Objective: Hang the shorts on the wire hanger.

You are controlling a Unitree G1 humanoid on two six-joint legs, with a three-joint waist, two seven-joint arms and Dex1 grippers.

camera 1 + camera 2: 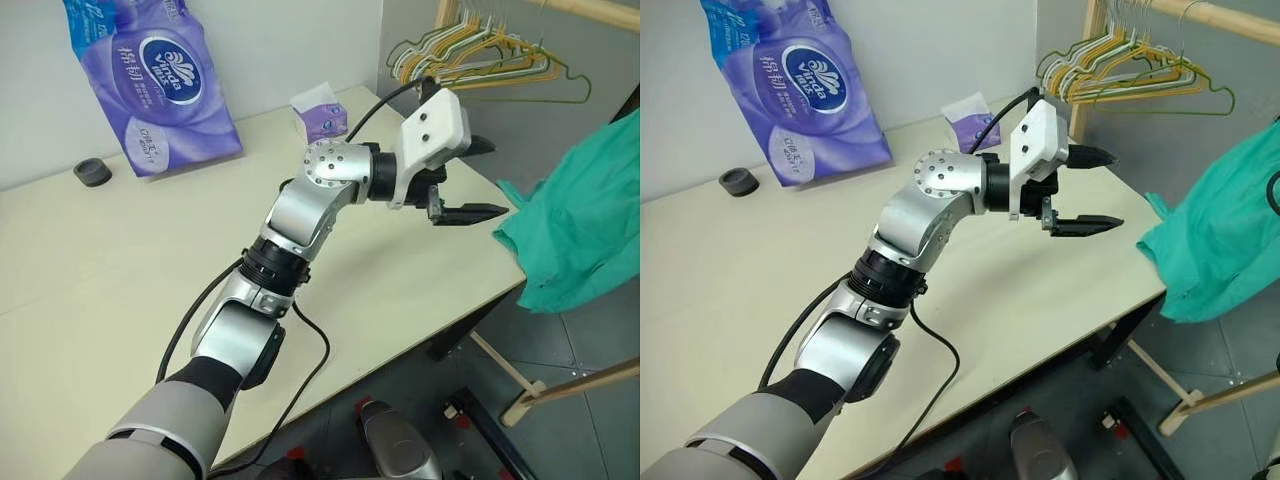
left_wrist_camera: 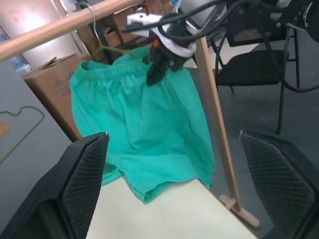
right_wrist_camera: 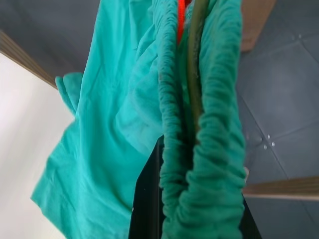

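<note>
**Shorts held up at the rack, off the table's far corner**

Shorts (image 2: 144, 129) of teal-green cloth hung in the air beside the wooden rack (image 2: 212, 114), just past the corner of the cream table (image 1: 120, 290). In the left wrist view they hung spread out, gathered waistband uppermost and leg hems lowest, one hem dipping just past the table's edge. The right gripper (image 2: 158, 69) came down onto the waistband from above, its jaws closed on the gathered cloth and carrying the garment. The right wrist view looked straight down along that bunched waistband, where the thin olive-green wire hanger (image 3: 195, 74) ran along the fold between two ridges of elastic, with a strip of red tag beside it. How far the wire reached inside the shorts could not be told.

The left gripper (image 1: 462, 180) was stretched out over the table's right-hand part, pointing roughly level toward the shorts, its jaws spread wide with nothing between them. A clear gap lay between its fingertips and the nearest edge of the cloth.

On the rack's rail, behind the left gripper, hung a bunch of yellow, green and white hangers (image 1: 480, 55). At the back of the table stood a purple pack of tissue rolls (image 1: 150, 80) leaning against the wall, a small purple tissue box (image 1: 322, 112) near it, and a small dark round cap (image 1: 92, 172) toward the left.
</note>
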